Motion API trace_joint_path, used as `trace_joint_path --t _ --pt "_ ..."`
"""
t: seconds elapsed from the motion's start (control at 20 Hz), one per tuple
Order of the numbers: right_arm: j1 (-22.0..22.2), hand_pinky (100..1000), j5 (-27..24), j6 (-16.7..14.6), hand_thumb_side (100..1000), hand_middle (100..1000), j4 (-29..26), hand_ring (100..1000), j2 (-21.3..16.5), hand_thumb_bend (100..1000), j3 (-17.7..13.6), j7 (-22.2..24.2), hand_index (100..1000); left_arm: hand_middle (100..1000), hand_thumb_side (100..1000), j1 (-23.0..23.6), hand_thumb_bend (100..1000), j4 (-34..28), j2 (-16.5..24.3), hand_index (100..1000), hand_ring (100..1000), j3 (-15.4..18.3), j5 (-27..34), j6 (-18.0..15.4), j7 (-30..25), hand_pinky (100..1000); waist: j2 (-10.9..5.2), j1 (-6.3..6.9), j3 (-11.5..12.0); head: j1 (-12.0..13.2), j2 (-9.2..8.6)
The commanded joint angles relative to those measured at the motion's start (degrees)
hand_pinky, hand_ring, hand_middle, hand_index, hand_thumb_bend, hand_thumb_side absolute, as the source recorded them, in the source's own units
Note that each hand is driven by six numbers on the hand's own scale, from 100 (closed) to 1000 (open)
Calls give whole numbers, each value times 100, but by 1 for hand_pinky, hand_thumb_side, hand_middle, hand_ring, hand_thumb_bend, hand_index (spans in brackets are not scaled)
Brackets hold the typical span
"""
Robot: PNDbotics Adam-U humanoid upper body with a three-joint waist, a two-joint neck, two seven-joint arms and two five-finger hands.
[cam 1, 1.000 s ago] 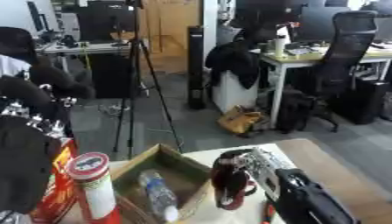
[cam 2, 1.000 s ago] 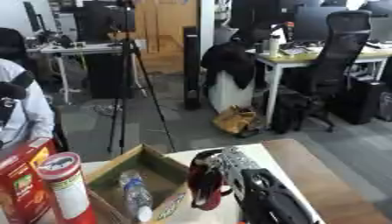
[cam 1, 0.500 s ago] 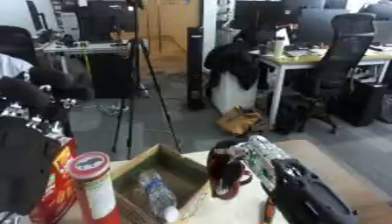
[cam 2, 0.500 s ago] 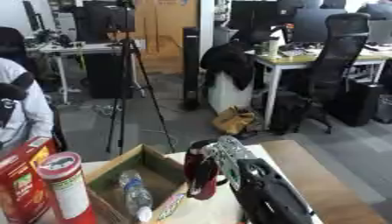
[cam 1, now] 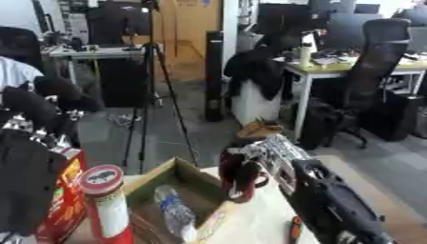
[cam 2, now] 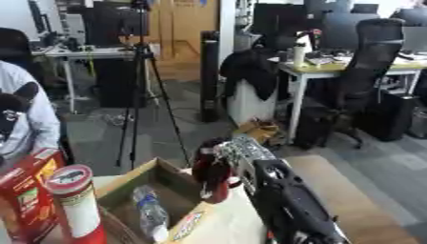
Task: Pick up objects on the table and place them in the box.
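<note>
Right hand (cam 1: pixel 269 151) is up at the box's right edge with its fingers curled round a dark red mug (cam 1: pixel 239 176), holding it by the upper body/rim side; handle loop sticks out toward the right-front. Mug hangs upright, bottom about level with the box (cam 1: pixel 154 178) wall, right at the rim, can't tell if it's already over the opening or just beside it

Inside the box: a clear plastic bottle (cam 1: pixel 173 214) lying on its side, nothing else; the red/yellow label is on the box's own right wall. Red-lidded tall canister (cam 1: pixel 106 202) stands just left of the box, red carton (cam 1: pixel 63 207) beside that. Small orange-red thing (cam 1: pixel 295 228) lies on the table (cam 1: pixel 250 226) near the right forearm, shape unclear

Left hand (cam 1: pixel 29 138) is raised at the left edge, dark mass, fingers can't be read, so no call on its state

Handling guess: mug looks ceramic, so rigid, moderately heavy for its size, glazed and likely slippery, would chip if dropped onto the box bottom or knocked on the wall. Grip round the body is fine; handle is the other option but awkward for this hand. Should be lowered past the rim before letting go, aiming for the free space right of the bottle. Bottle is light, would roll if bumped
</note>
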Motion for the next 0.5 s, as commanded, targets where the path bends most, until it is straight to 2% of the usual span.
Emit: trace_joint_path --t 0.05,0.1,0.15,0.2,0.5 --pt "-261 100 55 16 216 404 -54 566 -4 100 -77 -45 530 627 759 -48 100 -51 12 602 664 -1 -5 20 -12 1000 -107 -10 28 -13 7" --pt "-315 100 81 31 216 404 -32 566 24 100 -90 -50 530 627 759 -41 100 -51 14 602 664 -6 -8 26 -19 1000 -101 -20 44 -15 6" --pt "-351 100 102 40 310 399 -10 563 45 100 -105 -56 525 628 765 -38 100 -51 15 602 664 -9 -10 29 -24 1000 -98 -26 54 -15 5" --pt "-396 100 118 51 217 398 8 563 75 100 -126 -64 524 628 761 -37 100 -51 13 602 664 -14 -11 34 -30 1000 -94 -35 70 -18 5" --pt "-594 100 301 211 223 393 170 559 252 100 -303 -146 520 628 763 -43 100 -51 -6 602 664 -32 1 51 -54 1000 -78 -68 187 -82 -11"
